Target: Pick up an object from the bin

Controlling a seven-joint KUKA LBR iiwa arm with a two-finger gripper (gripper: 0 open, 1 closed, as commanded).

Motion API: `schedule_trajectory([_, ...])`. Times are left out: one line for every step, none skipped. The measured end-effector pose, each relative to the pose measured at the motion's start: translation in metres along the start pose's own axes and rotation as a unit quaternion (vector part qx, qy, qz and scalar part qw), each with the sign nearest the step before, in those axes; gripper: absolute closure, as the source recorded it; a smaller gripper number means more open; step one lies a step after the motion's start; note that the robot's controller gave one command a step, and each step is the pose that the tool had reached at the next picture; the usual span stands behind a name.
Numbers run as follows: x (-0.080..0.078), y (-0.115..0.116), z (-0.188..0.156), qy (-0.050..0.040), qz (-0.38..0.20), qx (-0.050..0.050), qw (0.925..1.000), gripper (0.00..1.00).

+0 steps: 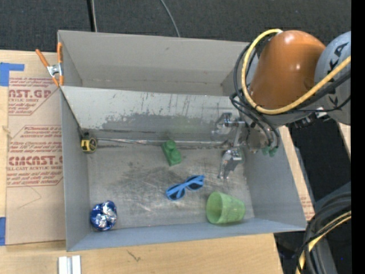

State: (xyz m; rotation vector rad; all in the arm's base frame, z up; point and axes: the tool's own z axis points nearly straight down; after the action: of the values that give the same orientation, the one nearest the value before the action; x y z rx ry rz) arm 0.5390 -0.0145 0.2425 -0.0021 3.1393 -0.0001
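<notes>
Hand [230, 153] stood at 3 o'clock in the bin [142, 56], at 12 o'clock from the green cup [225, 208]; its opening could not be told.

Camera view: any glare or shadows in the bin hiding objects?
Camera view: pale streaky sheen on the bin back wall and scuffed floor; the metal gripper blends into it; the green block, blue sunglasses, green cup and blue-white ball stand out against it.

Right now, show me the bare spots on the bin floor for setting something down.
Widest bare floor: left, between the small yellow thing, green block and blue-white ball. Crowded on the right: gripper, blue sunglasses, green cup.
</notes>
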Motion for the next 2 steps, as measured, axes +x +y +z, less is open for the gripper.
schedule_trajectory([-0.005, 0.023, 0.126, 0.0045, -0.01, 0.0, 0.9999, 0.0])
schedule_trajectory([-0.023, 0.025, 0.168, -0.0005, 0.135, 0.0, 0.9908, 0.0])
